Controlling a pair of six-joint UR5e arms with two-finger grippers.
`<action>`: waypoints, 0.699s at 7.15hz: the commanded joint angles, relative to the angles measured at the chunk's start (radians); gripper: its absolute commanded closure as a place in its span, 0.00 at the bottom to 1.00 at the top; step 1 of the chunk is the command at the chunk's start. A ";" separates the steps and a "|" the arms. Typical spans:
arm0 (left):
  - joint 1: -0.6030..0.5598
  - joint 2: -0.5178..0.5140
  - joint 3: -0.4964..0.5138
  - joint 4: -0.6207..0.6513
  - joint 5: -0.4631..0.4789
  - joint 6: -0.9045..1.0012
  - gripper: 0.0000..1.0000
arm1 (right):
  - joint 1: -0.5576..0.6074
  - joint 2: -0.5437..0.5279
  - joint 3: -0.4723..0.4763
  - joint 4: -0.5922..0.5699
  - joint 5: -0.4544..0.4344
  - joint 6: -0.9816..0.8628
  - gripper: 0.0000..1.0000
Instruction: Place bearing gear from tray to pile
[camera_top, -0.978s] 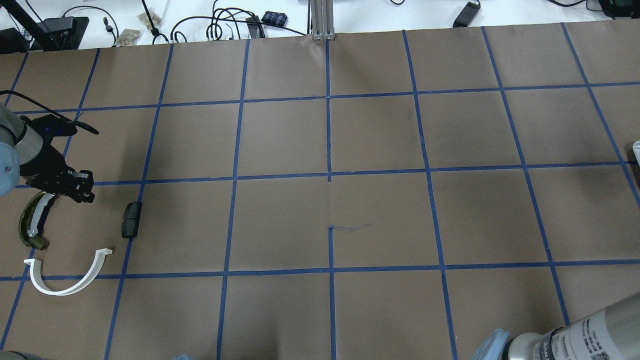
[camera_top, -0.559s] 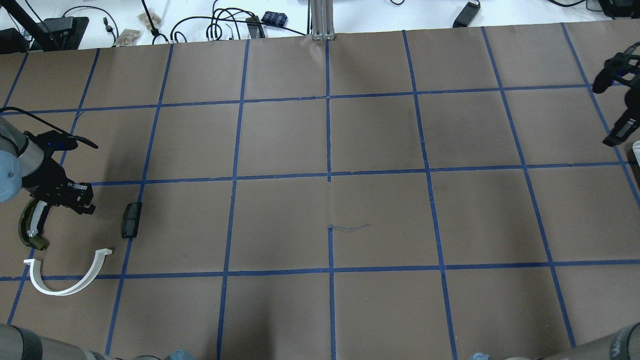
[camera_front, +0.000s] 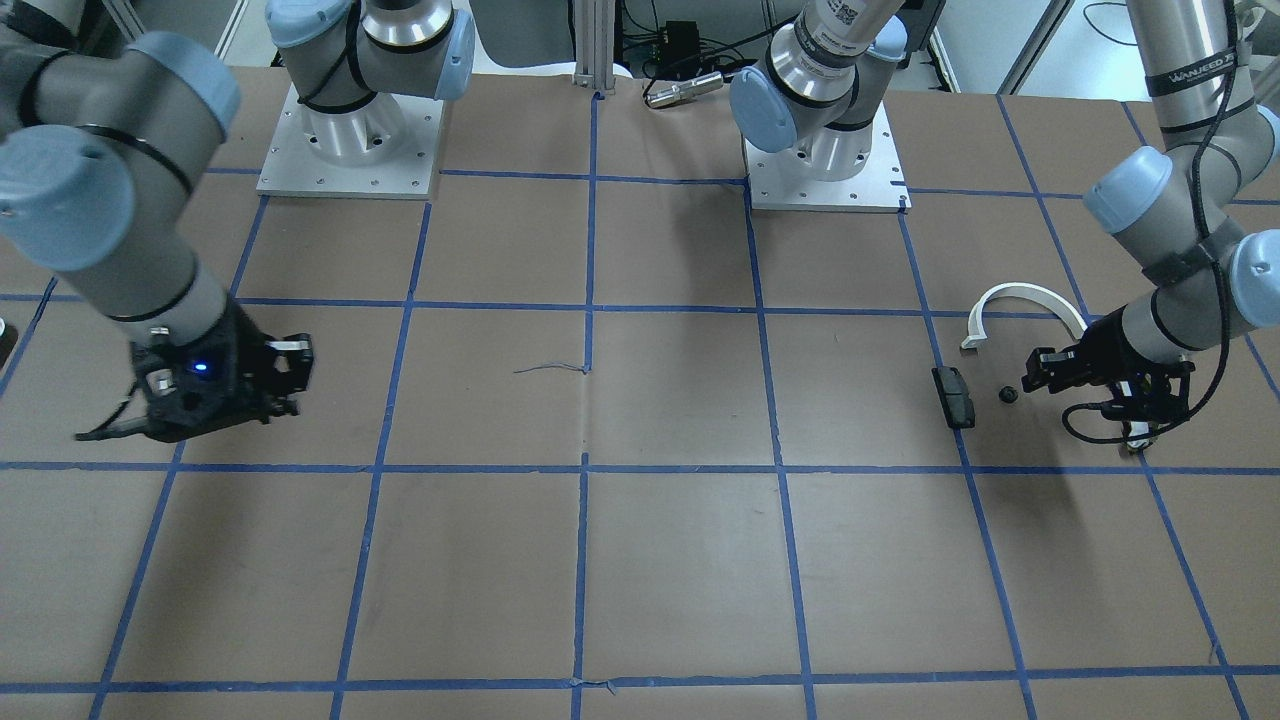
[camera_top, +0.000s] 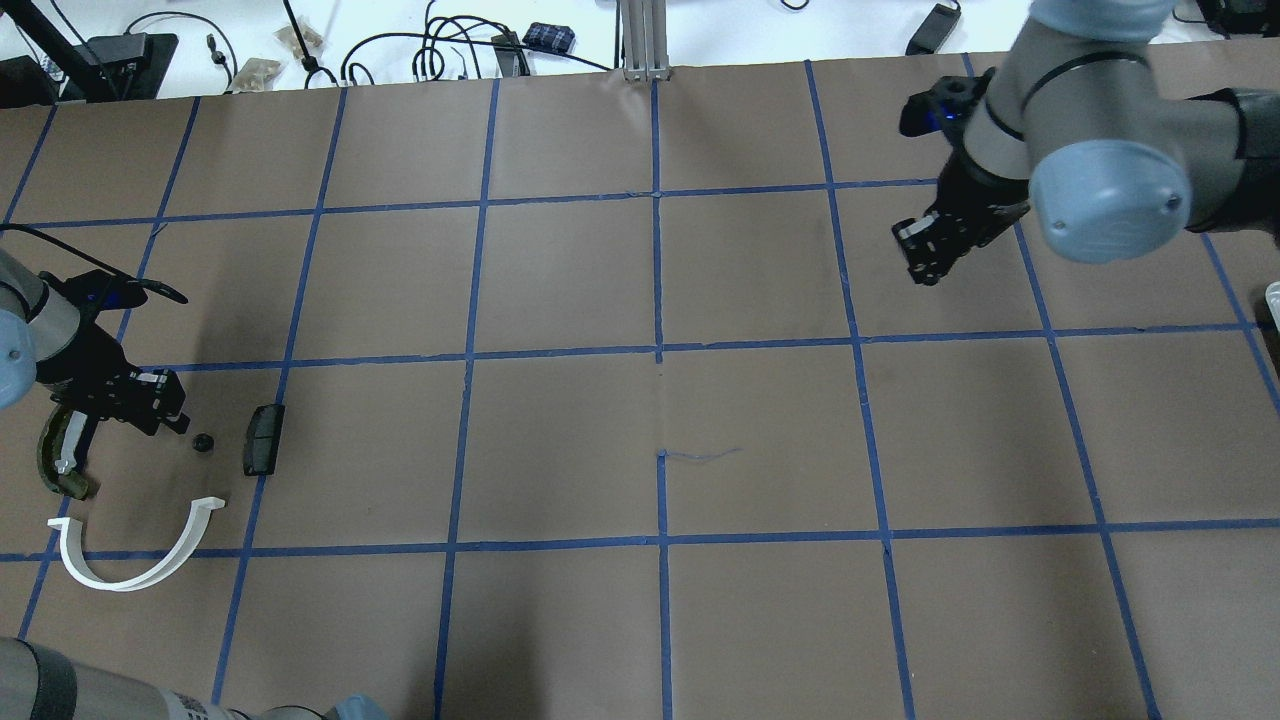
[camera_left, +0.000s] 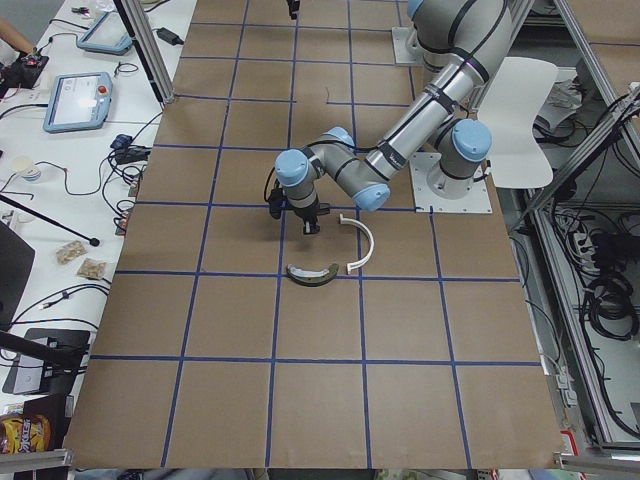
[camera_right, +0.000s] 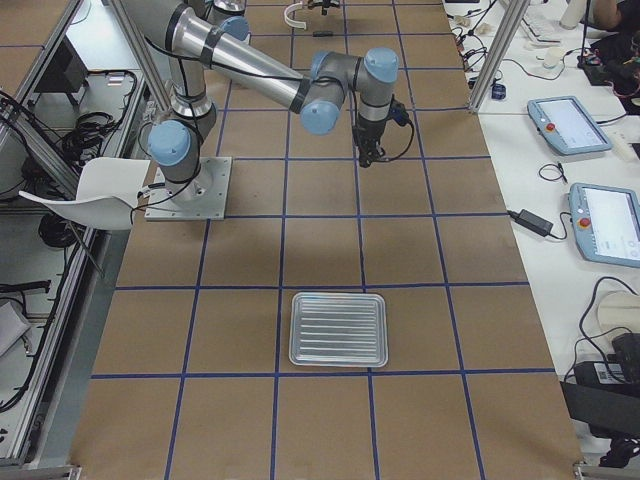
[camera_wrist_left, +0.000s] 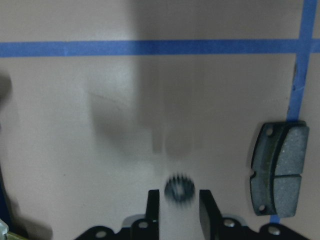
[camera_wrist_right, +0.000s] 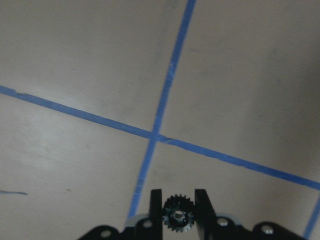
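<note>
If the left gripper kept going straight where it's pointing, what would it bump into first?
Probably the small black gear, which lies just ahead of the open jaws of the left gripper. Depth is hard to judge, so it might slide between them.

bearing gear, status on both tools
Left tool open, one gear lying loose beside the pile. Right tool shut on second gear, far across from pile. No obstacle seen between.

The table (camera_top: 560, 280) has matt brown paper with blue tape (camera_top: 657, 270); the tray (camera_right: 338, 330) looks like bright ribbed metal; the dark block (camera_wrist_left: 278, 167) has a grainy face.
</note>
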 joint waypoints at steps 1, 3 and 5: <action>-0.011 0.025 0.011 0.000 0.008 0.003 0.00 | 0.209 0.057 0.002 -0.046 0.045 0.305 1.00; -0.040 0.016 0.091 -0.003 -0.042 -0.002 0.02 | 0.366 0.178 0.001 -0.220 0.047 0.480 1.00; -0.154 0.027 0.116 -0.007 -0.047 -0.083 0.01 | 0.406 0.240 0.004 -0.236 0.057 0.534 1.00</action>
